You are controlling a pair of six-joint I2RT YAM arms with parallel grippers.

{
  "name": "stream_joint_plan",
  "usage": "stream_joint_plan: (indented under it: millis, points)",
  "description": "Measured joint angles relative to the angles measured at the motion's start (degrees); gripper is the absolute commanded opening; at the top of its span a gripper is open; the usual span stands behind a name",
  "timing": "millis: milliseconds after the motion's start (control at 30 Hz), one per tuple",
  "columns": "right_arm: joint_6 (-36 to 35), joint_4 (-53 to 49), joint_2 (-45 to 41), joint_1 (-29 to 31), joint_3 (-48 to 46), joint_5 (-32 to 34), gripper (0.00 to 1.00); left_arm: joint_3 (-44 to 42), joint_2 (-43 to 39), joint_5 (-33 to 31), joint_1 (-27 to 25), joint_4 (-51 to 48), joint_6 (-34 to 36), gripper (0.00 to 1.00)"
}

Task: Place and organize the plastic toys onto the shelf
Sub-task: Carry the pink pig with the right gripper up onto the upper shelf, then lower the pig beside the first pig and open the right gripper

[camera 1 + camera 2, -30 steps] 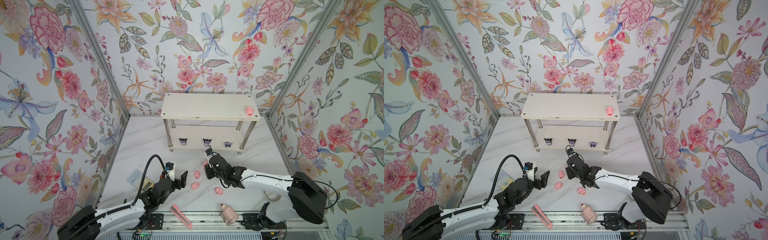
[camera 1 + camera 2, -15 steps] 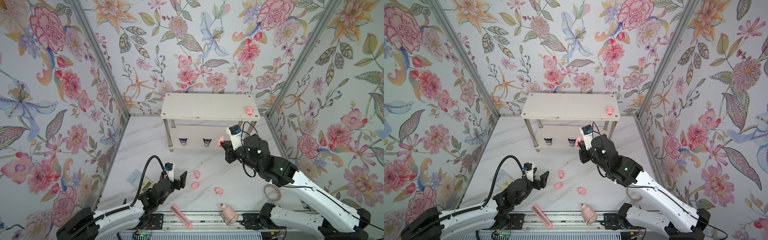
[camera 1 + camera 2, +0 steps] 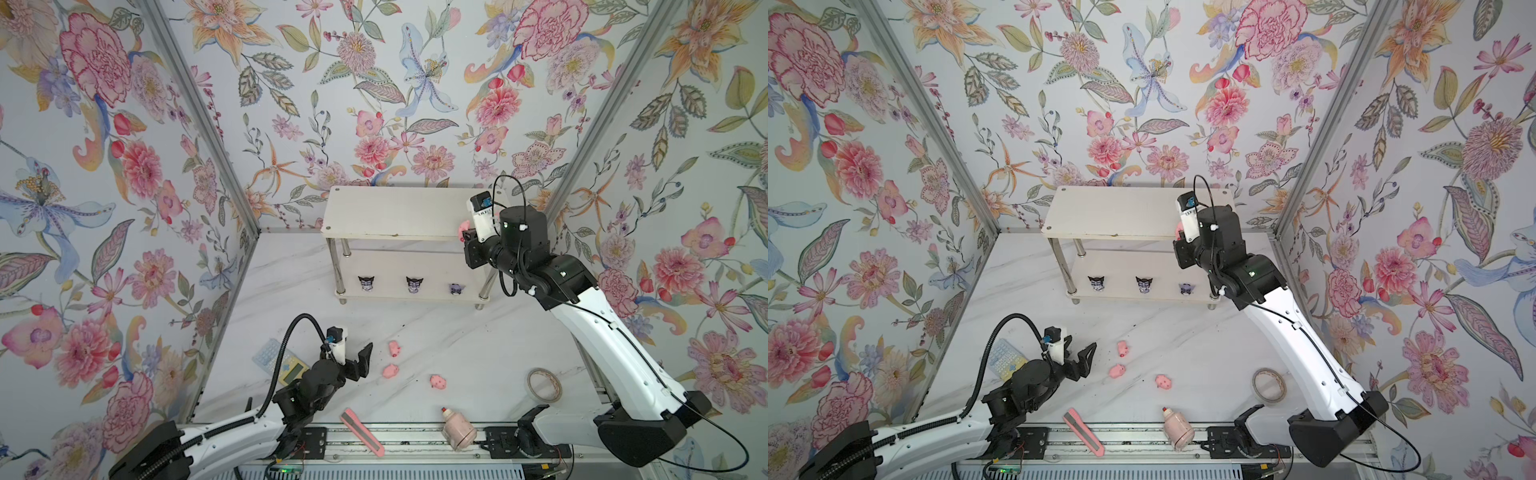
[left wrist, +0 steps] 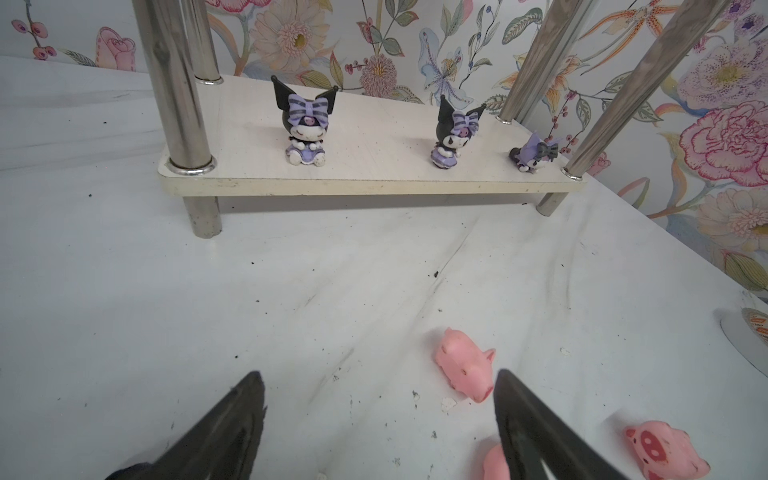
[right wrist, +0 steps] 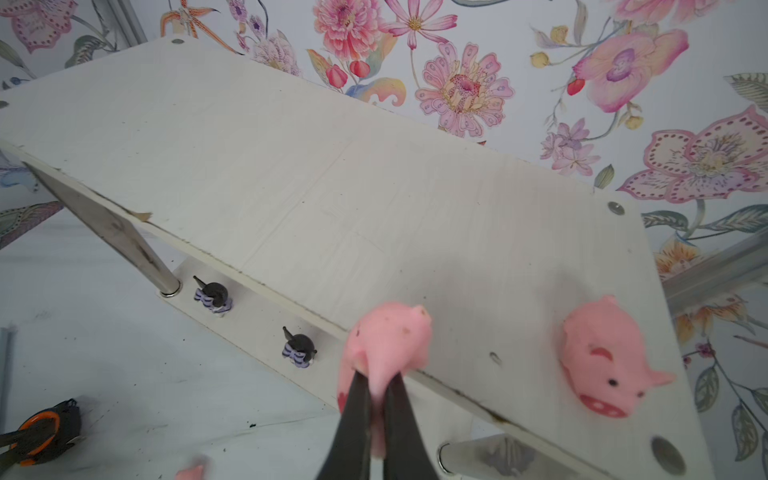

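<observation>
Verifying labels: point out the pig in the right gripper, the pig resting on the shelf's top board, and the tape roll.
held pig (image 5: 386, 336), right wrist view, its back.
pig on top board (image 5: 598, 353), right wrist view, its body.
tape roll (image 3: 545, 397), a top view, its near rim.

left hand (image 4: 376, 374) low — spread wide, right hand (image 5: 376, 378) raised, clamped

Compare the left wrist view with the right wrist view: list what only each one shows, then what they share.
Only the left wrist view: the open left gripper, a loose pig lying close by it, and a third horned figurine tipped over at the end of the lower board.

Only the right wrist view: the right gripper shut on a held pig, and the top board with a shelved pig resting on it.

Both: the other two horned figurines, standing on the lower board.
</observation>
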Motion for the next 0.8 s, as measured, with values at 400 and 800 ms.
stream_joint_plan:
  millis: [400, 800]
  points:
    - [-2.7, -3.9, 6.4, -7.8, 7.4, -11.1, 0.10, -0.3, 0.5, 0.0, 0.3, 0.0, 0.0, 0.88]
    - [-2.8, -4.7, 10.1, -8.5, 9.9, -15.6, 0.18, -0.3, 2.0, 0.0, 0.4, 0.0, 0.0, 0.88]
